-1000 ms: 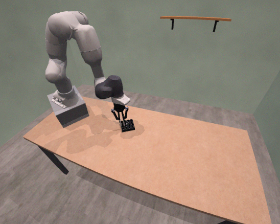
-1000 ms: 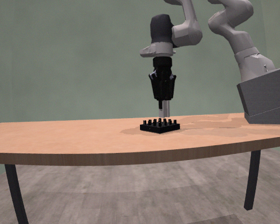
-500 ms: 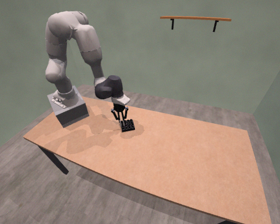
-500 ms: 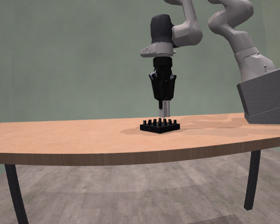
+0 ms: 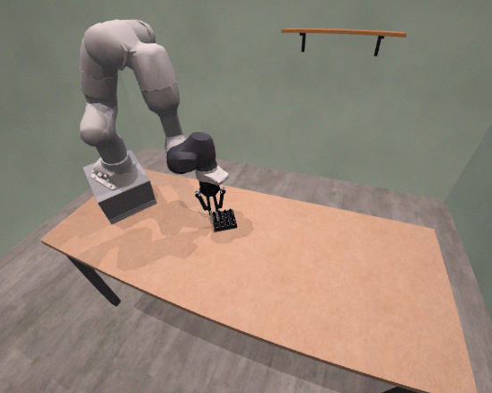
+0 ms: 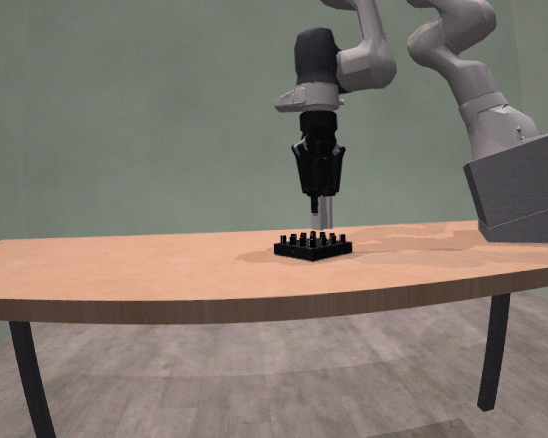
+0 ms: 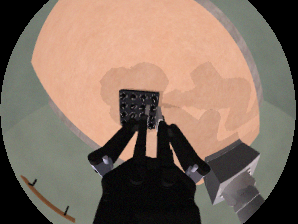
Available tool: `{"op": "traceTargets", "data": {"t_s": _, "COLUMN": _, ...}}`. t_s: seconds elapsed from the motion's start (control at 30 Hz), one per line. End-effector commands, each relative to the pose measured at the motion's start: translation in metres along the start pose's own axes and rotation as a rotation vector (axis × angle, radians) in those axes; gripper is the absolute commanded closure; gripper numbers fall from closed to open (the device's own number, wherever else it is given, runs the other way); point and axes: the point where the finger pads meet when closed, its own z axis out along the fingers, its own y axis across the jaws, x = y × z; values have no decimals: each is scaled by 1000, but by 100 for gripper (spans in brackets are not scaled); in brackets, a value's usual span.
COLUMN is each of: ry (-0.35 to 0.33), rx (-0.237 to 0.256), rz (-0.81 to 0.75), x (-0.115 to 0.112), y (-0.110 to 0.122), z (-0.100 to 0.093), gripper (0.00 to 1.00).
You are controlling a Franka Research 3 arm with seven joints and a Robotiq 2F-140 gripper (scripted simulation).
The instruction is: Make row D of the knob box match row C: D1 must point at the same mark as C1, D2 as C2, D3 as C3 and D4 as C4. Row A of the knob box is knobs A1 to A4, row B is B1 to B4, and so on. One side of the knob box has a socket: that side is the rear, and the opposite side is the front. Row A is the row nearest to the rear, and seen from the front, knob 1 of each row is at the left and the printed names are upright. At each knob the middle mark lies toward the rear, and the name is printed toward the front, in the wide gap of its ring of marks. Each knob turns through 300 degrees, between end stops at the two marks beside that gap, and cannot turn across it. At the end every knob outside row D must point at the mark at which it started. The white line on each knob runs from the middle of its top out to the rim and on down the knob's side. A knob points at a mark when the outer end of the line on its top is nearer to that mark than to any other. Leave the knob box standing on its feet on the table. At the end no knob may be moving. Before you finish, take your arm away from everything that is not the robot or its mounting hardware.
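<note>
The black knob box (image 5: 224,228) (image 6: 294,250) (image 7: 138,92) stands flat on the table, with its knobs upright in a square grid. Its names, marks and the socket are too small to read, and the white lines cannot be read for direction. My gripper (image 5: 213,213) (image 6: 321,227) (image 7: 152,110) points down with its fingers a narrow gap apart and nothing seen held between them. In the exterior view its tips are just above the knob tops. In the wrist view they are over the lower right part of the box and hide some knobs there.
The wooden table (image 5: 325,269) (image 6: 132,275) (image 7: 90,45) extends around the box. The arm's grey base block (image 5: 127,199) (image 6: 522,195) (image 7: 232,167) stands at one end of the table. A wooden shelf (image 5: 343,31) (image 7: 45,202) is on the wall, away from the arm.
</note>
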Motion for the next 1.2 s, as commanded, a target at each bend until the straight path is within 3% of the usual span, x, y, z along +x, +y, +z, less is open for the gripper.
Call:
{"op": "traceTargets", "data": {"t_s": 0.0, "ry": -1, "rx": 1, "rz": -3, "x": -1, "y": 1, "z": 0, "gripper": 88}}
{"op": "traceTargets", "data": {"t_s": 1.17, "ry": -1, "rx": 1, "rz": -3, "x": -1, "y": 1, "z": 10, "gripper": 88}}
